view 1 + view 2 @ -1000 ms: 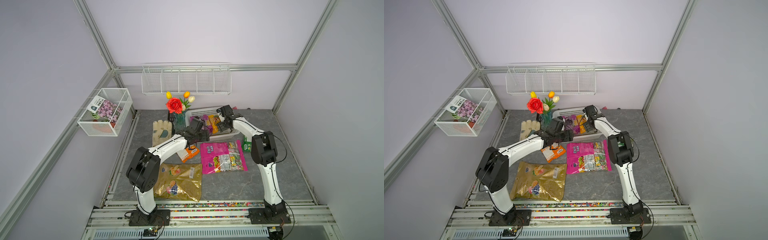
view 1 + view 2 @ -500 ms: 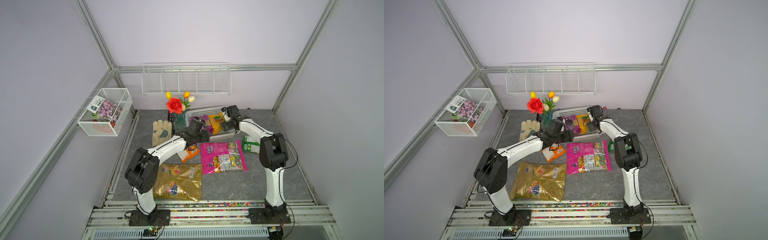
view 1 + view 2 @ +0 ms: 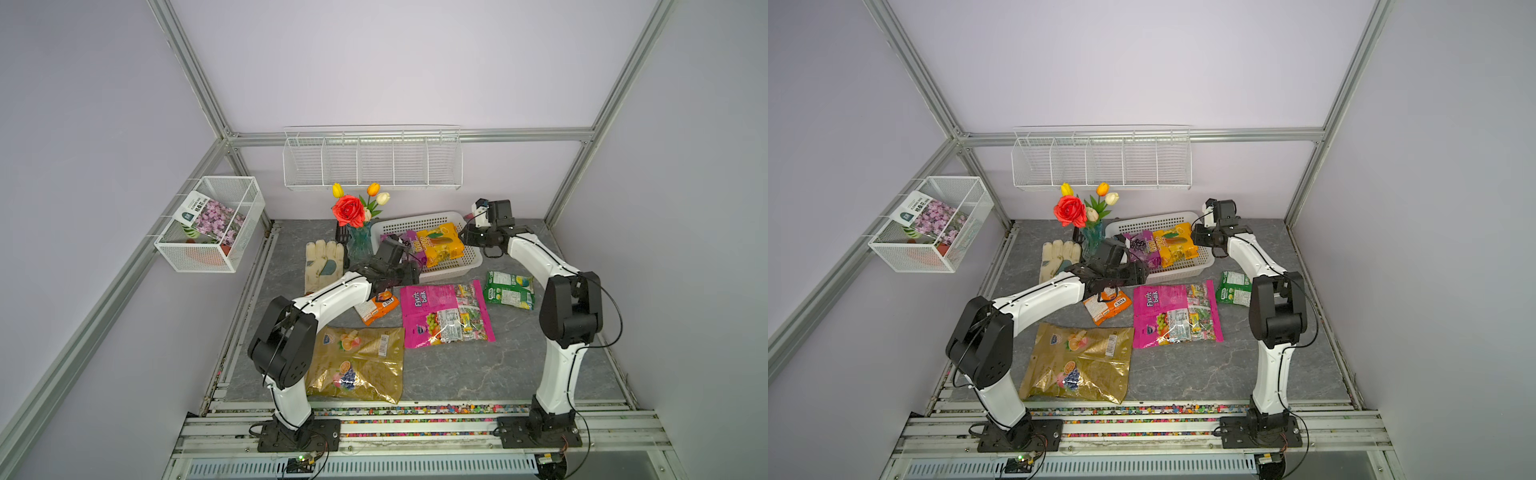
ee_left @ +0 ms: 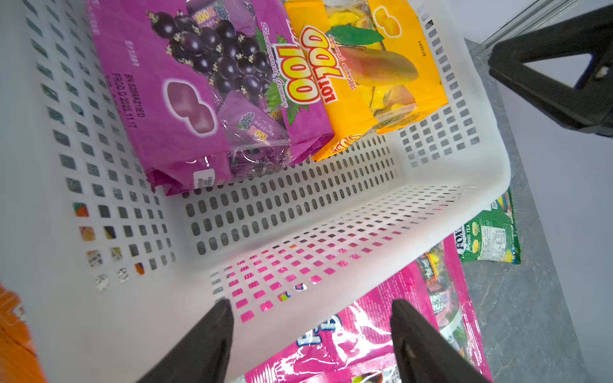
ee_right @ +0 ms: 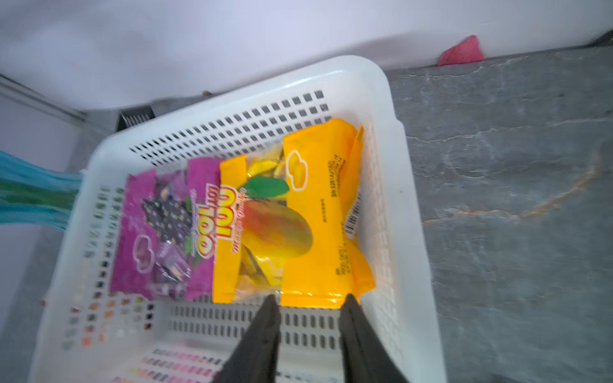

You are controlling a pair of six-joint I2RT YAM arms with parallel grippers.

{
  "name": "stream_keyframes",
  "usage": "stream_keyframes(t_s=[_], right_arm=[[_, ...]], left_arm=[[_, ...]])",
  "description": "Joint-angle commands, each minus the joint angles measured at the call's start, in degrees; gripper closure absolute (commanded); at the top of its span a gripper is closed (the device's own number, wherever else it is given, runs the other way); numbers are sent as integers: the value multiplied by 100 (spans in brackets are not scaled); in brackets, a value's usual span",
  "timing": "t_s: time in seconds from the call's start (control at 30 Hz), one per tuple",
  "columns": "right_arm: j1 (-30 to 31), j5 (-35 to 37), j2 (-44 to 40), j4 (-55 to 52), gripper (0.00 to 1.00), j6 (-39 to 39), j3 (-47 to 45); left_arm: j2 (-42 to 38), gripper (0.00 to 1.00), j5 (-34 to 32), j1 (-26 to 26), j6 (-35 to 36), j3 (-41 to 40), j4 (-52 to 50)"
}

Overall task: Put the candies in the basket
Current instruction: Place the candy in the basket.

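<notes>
The white basket (image 3: 415,221) stands at the back. A purple candy bag (image 3: 411,245) and a yellow-orange one (image 3: 441,246) lie side by side inside it. On the floor in front are the magenta bag (image 3: 444,313), gold bag (image 3: 357,363), orange bag (image 3: 376,308) and green bag (image 3: 509,289). My left gripper (image 4: 310,306) hovers open over the basket's near rim and the magenta bag (image 4: 365,331), holding nothing. My right gripper (image 5: 310,300) is over the basket's right end, just short of the yellow-orange bag (image 5: 315,212). Its jaws are apart with nothing between them.
A glass vase of flowers (image 3: 358,245) and a cream glove (image 3: 324,262) sit left of the basket, close to my left arm. A wire cube basket (image 3: 212,224) hangs on the left wall. A long wire rack (image 3: 372,162) hangs on the back wall.
My right gripper has drawn back to the right, away from the middle of the basket, and its jaws have narrowed. The left arm has not moved.
</notes>
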Motion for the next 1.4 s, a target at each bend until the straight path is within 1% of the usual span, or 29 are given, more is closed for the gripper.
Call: stream_keyframes(t_s=[0.0, 0.13, 0.23, 0.27, 0.3, 0.37, 0.4, 0.53, 0.73, 0.87, 1.0, 1.07, 1.17, 1.2, 1.37], right_arm=[[-9, -431, 297, 1052, 82, 1403, -246], [-26, -933, 639, 1900, 85, 2159, -196], [-33, -714, 918, 2163, 89, 2565, -94], [-31, -542, 1066, 2102, 92, 2599, -13], [-44, -397, 1200, 1934, 99, 2612, 117], [-53, -190, 1519, 1069, 100, 2452, 615], [-52, -126, 1580, 915, 100, 2341, 691], [-107, 173, 1535, 897, 98, 2442, 409], [-195, -286, 1329, 1147, 96, 2521, 534], [-206, -284, 1120, 1460, 100, 3068, 472], [-197, -288, 899, 1904, 100, 3569, 243], [-177, -94, 789, 1675, 100, 3545, 277], [-13, 816, 690, 459, 100, 2907, 743], [39, 994, 671, 339, 100, 2817, 752], [173, 1268, 820, 124, 100, 2696, 837]], left_arm=[[22, 23, 196, -32, -98, -121, -310], [53, 22, 176, -32, -84, -121, -324], [54, 22, 157, -32, -73, -124, -323], [65, 22, 163, -32, -74, -120, -328], [65, 22, 167, -32, -78, -117, -323], [93, 22, 174, -32, -66, -84, -349], [100, 22, 171, -32, -66, -62, -381], [67, 22, 76, -32, -6, -39, -455], [115, 22, 97, -28, 17, -2, -490], [124, 22, 76, -31, 7, 24, -512], [56, 22, -11, -31, 58, 33, -545], [31, 22, -21, -32, 66, 25, -543], [53, 22, 5, -27, 66, 25, -535], [60, 22, 28, -31, 54, 32, -534], [68, 22, 47, -26, 58, 34, -539]])
